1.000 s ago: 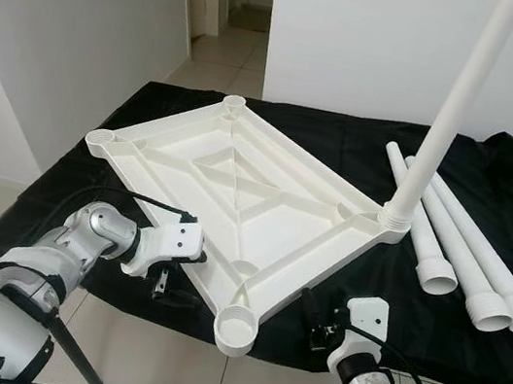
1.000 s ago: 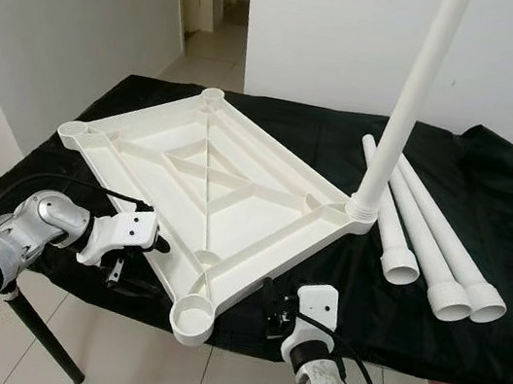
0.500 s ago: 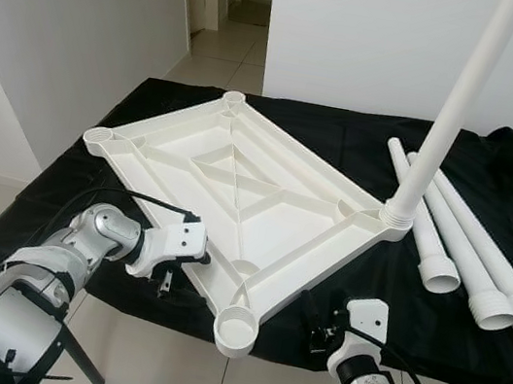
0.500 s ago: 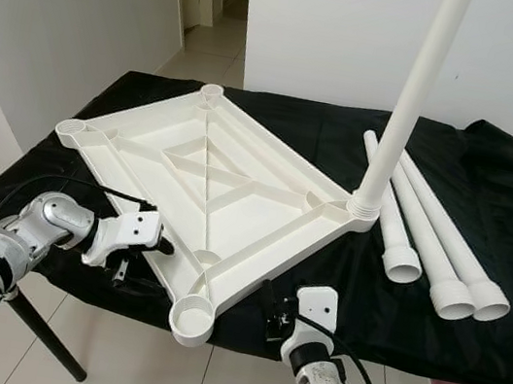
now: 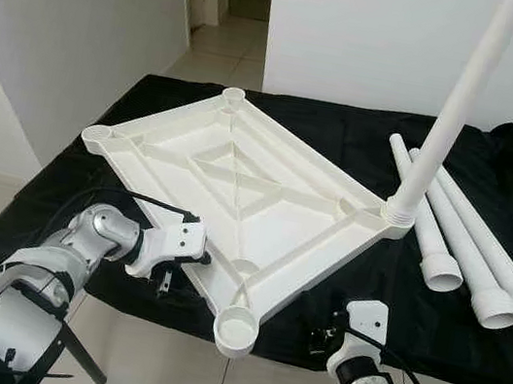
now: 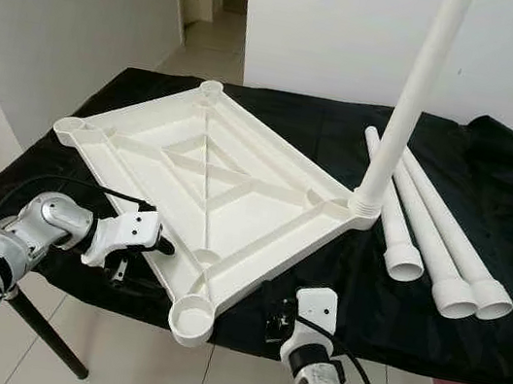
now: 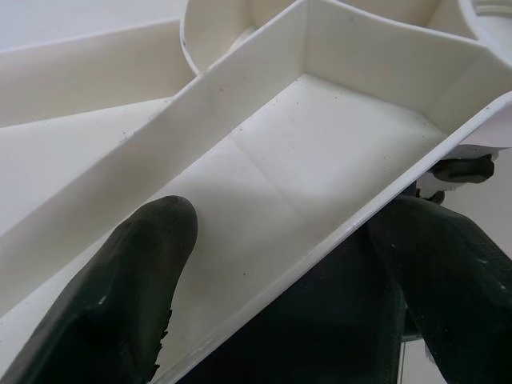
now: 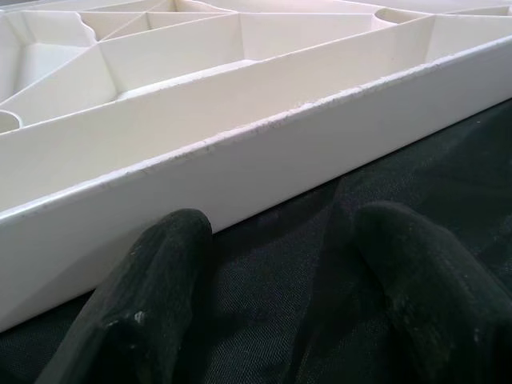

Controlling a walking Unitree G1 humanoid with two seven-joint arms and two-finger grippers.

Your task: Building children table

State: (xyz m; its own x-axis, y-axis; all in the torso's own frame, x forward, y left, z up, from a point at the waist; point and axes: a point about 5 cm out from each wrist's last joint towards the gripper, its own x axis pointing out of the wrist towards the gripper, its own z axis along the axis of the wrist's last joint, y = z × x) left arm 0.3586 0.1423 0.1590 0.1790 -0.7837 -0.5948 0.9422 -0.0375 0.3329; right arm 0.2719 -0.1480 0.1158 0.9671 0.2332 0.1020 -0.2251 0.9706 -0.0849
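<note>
Assembly stage: the white tabletop [image 5: 237, 189] lies upside down on the black-draped table [image 5: 345, 133], one leg [image 5: 453, 107] standing in its right corner socket, three loose legs [image 5: 469, 247] lying just right of it. My left tool [image 7: 288, 272] is open around the tabletop's near-left rim, one finger inside, one beneath, elbow bent low. My right tool [image 8: 276, 288] sits apart, empty, beside the near-right edge. In my judgement the next move calls for fetching a loose leg.
</note>
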